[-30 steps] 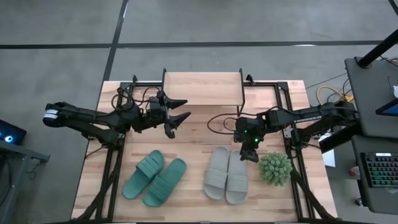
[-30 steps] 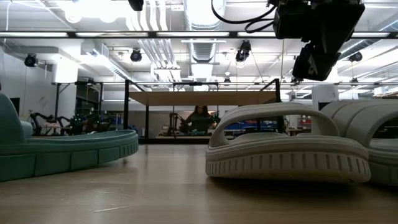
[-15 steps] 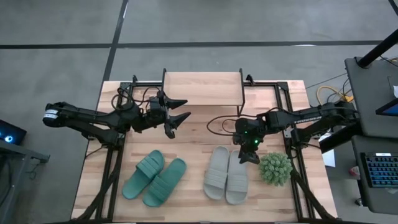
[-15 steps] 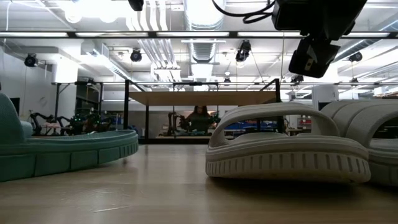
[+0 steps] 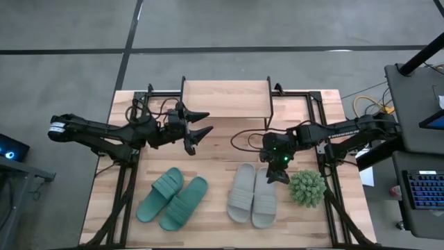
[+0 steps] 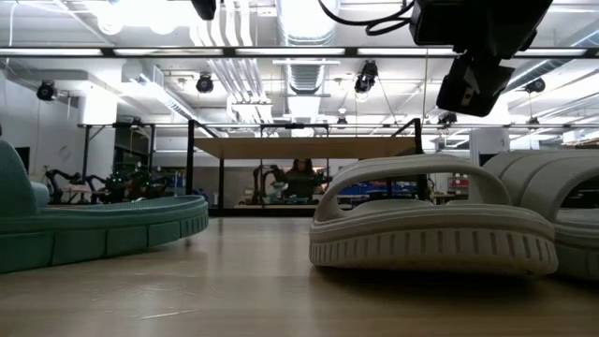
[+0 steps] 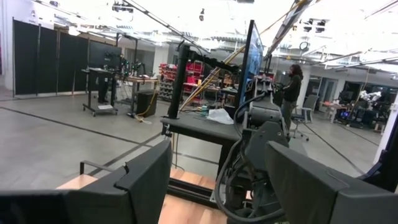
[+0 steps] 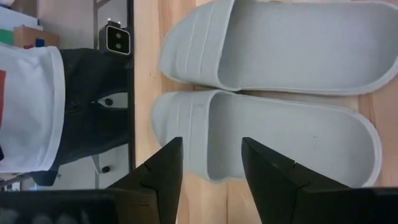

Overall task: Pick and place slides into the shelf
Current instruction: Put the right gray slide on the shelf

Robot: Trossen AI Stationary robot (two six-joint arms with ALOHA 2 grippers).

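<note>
Right tool (image 5: 278, 171), fingers parted and empty, hovers over the grey-white slides (image 5: 252, 195).

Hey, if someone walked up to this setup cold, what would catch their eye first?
Probably the two pairs of slides on the table's near half: the teal pair on the left and the pale grey pair on the right, beside a spiky green plant ball. Next, the right end effector, open above the grey pair's heel end. The shelf sits at the far edge.
</note>
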